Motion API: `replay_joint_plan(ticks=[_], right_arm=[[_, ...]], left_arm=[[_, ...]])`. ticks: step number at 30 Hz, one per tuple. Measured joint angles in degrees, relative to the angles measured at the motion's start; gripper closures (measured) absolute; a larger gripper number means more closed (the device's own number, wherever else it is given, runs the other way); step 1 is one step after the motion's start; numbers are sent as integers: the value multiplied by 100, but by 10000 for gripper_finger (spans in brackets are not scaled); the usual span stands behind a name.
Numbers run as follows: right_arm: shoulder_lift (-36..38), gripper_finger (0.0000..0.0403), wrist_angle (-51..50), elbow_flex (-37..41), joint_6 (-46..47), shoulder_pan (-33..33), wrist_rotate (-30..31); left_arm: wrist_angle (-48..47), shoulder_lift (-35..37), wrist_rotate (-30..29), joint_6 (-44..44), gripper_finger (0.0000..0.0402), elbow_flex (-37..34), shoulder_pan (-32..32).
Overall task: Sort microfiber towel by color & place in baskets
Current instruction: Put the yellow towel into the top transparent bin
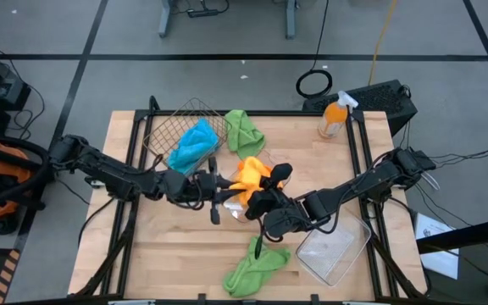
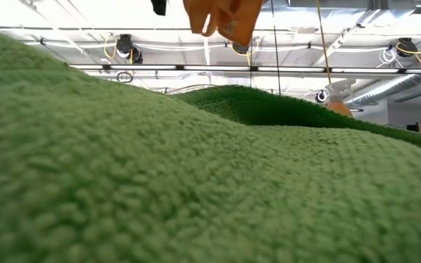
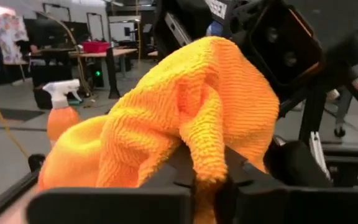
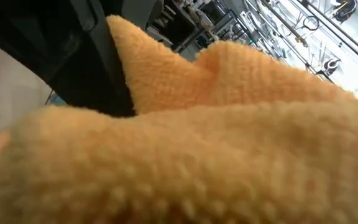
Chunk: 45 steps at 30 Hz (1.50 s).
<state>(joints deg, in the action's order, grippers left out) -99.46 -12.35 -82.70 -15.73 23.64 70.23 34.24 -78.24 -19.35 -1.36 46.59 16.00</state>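
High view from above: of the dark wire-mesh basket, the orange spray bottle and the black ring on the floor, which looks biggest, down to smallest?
1. Dark wire-mesh basket, clearly largest.
2. Black ring on the floor and orange spray bottle look about alike; the floor lies farther from the camera, so I won't rank them.

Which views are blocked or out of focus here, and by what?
Low view: a green towel against the lens fills most of it. Right wrist view: an orange towel fills it, blurred. Left wrist view: the same towel is sharp. High view: unobstructed.

Spray bottle: orange plastic body with white nozzle (image 1: 334, 116), upright at the table's far right corner.
Table: light wooden top (image 1: 168, 254).
Cable: black coil (image 1: 314, 83) on grey floor.
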Motion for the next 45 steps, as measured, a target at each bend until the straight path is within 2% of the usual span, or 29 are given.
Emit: replay_joint_plan(ticks=[4,8,11,15,17,20,30,33,36,40,45], right_arm=[[0,368,-108,0,181,82,-7],[14,302,-712,0,983,247,-51],[26,243,-1368,-2,1844,328,-574],[26,178,-2114,-2,2877,359,-1777],[26,157,-2334,-2,3220,356,-2250],[26,139,-2448,-2,3452,371,-2442],[350,133,-2670,-2,3899,713,-3264],[412,133,-2645,-2,3887,804,-3194],[422,138,-2343,-2,3646,804,-2933],[422,162,-2041,-2,3310,659,-3000],[273,230,-2143,-4,3388,334,-3099]], left_arm=[[-273,79,44,-370,382,0,-64],[-984,414,24,-543,390,0,-159],[-1570,734,-33,-542,391,0,-284],[-2419,1053,-42,-495,391,-2,-511],[-2855,1094,-40,-289,391,-3,-634],[-3048,1035,170,82,391,-64,-770],[-2809,716,253,537,391,-532,-821],[-2635,695,293,559,391,-581,-821],[-2434,517,664,564,391,-579,-820],[-2155,68,1159,541,384,-579,-816],[-2099,-390,1176,559,382,-579,-957]])
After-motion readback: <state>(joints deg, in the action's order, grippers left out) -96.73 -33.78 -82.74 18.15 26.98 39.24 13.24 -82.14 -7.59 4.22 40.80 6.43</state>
